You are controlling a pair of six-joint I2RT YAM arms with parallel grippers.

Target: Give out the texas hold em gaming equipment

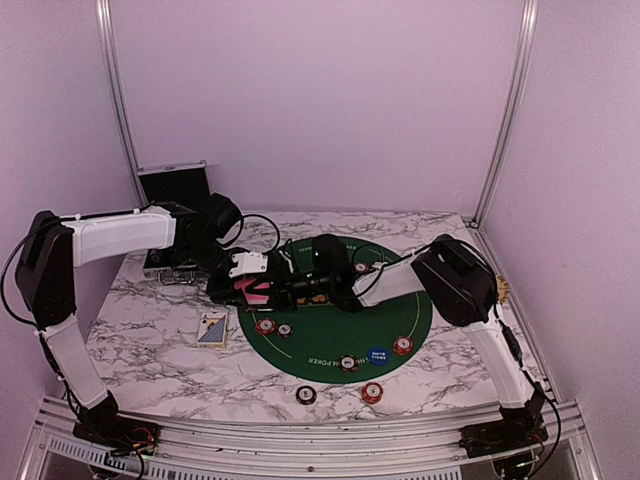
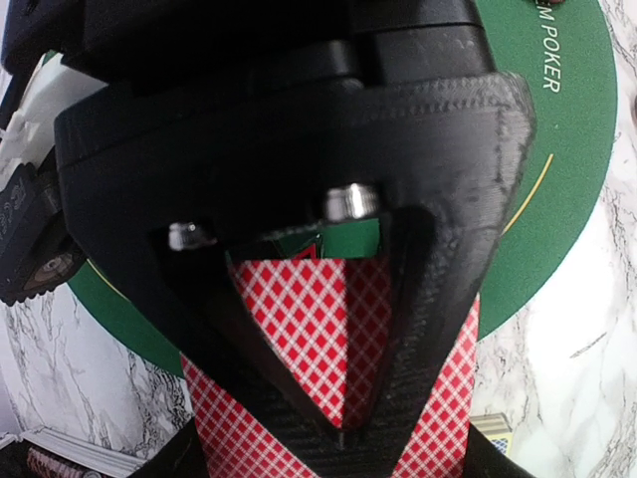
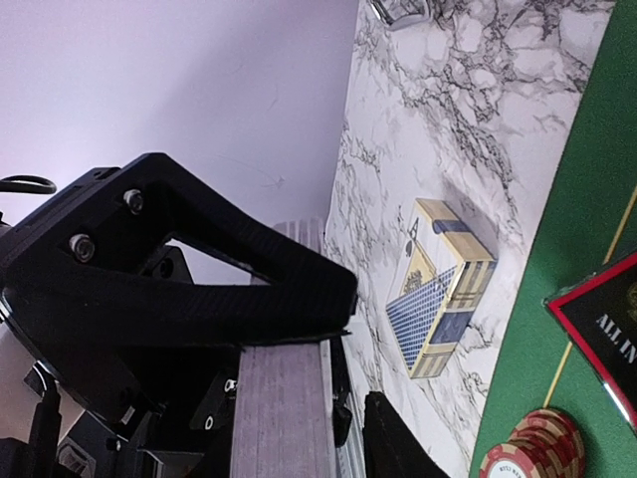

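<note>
Grip confirmed: left fingers (image 2: 458, 199) closed on red-backed playing cards (image 2: 299, 329), held above left edge of green poker mat (image 1: 330, 345). Right fingers (image 3: 199, 269) around the same cards. Poker chips (image 1: 265, 326) resting on mat; card box (image 1: 212, 328) lying on marble bench (image 1: 150, 345) just beside.

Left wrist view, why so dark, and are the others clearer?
Left wrist view: a black gripper finger up close fills the frame, dark; playing cards behind are sharp. Right wrist view: card box crisp, wall washed pale. Top view: even, purple-tinted light.
</note>
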